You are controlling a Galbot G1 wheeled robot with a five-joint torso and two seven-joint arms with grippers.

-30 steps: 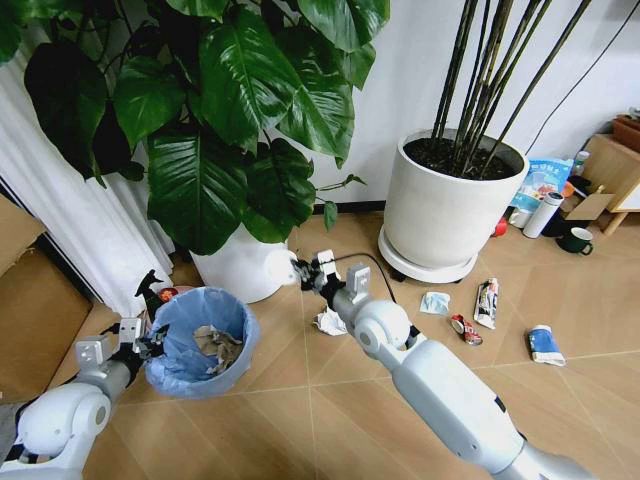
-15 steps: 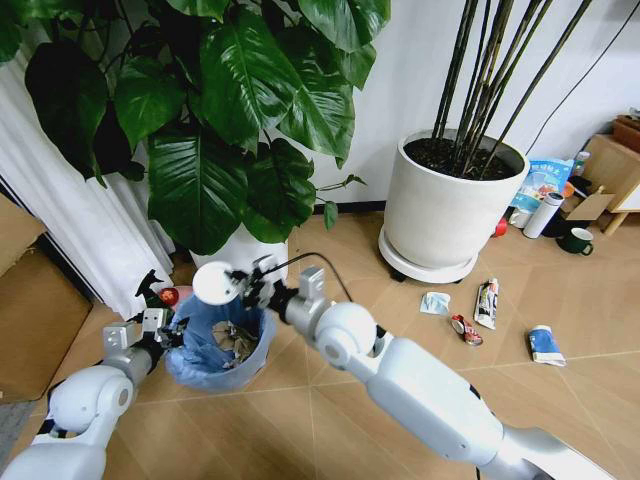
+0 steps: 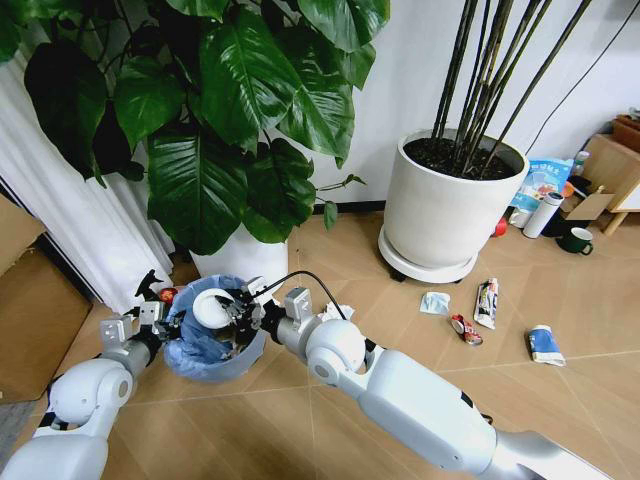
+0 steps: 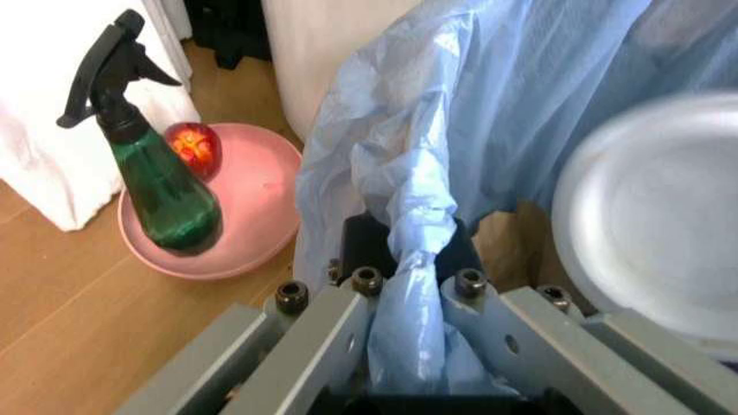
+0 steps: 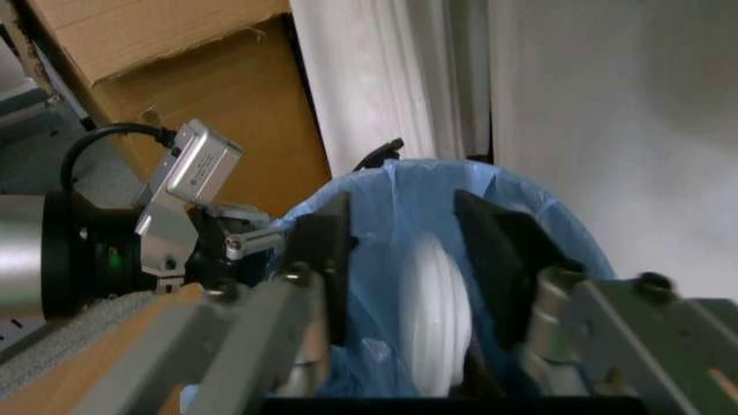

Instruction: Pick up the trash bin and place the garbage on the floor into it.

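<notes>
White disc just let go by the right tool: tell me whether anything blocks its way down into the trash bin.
Nothing visible does. The right tool has just let go of the white disc directly over the open mouth of the trash bin, which the left tool grips by its bag-lined rim. Only crumpled paper lies inside.

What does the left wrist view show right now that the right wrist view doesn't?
Left wrist view alone: a green spray bottle standing on a pink dish beside a red fruit, and the left gripper clamped on the rim of the trash bin.

Right wrist view alone: a cardboard box, white curtain, and the right gripper having just let go of the white disc edge-on over the bin.

Both share the blue bag liner and the disc.
</notes>
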